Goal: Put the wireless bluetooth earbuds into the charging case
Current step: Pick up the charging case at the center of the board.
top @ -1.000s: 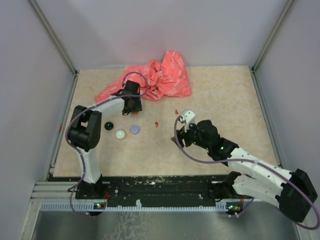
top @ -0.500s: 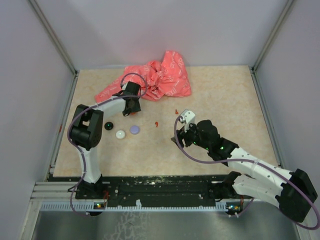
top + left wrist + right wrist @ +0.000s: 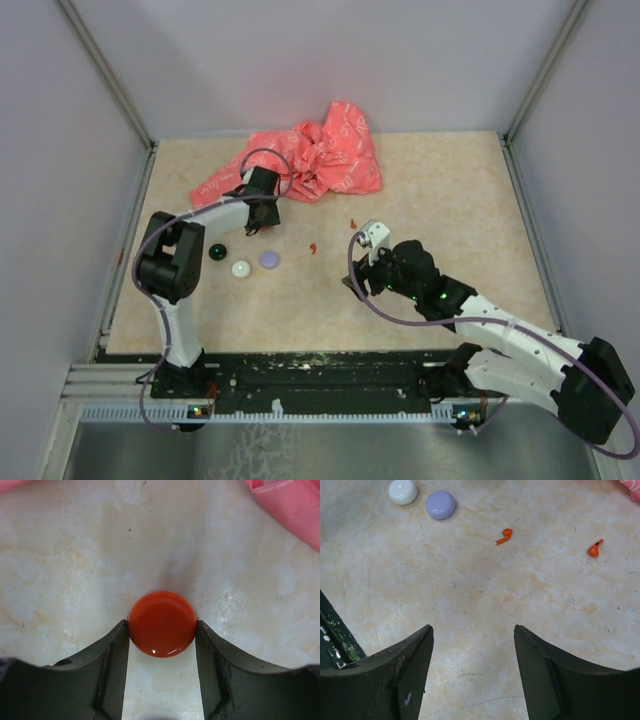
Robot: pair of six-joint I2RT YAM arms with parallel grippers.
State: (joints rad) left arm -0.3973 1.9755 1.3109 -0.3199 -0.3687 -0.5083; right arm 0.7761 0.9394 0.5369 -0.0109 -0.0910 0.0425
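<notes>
The charging case (image 3: 162, 624) is a glossy red-orange disc lying flat on the table. My left gripper (image 3: 161, 626) is shut on it, with both fingertips touching its sides. In the top view the left gripper (image 3: 258, 218) covers most of the case, just in front of the pink cloth. Two tiny red earbuds lie loose on the table: one (image 3: 314, 246) in the middle and one (image 3: 352, 221) further right. Both show in the right wrist view, the nearer (image 3: 504, 536) and the farther (image 3: 594, 548). My right gripper (image 3: 352, 282) is open and empty (image 3: 472, 627), well short of the earbuds.
A crumpled pink printed cloth (image 3: 310, 160) lies at the back, close behind the left gripper. A dark disc (image 3: 217, 251), a white disc (image 3: 241, 268) and a lavender disc (image 3: 269, 259) sit in a row left of the earbuds. Walls enclose the table.
The left gripper has shifted slightly toward the near left. The red spot of the case beside it in the top view is now mostly covered. The right arm has not moved.
</notes>
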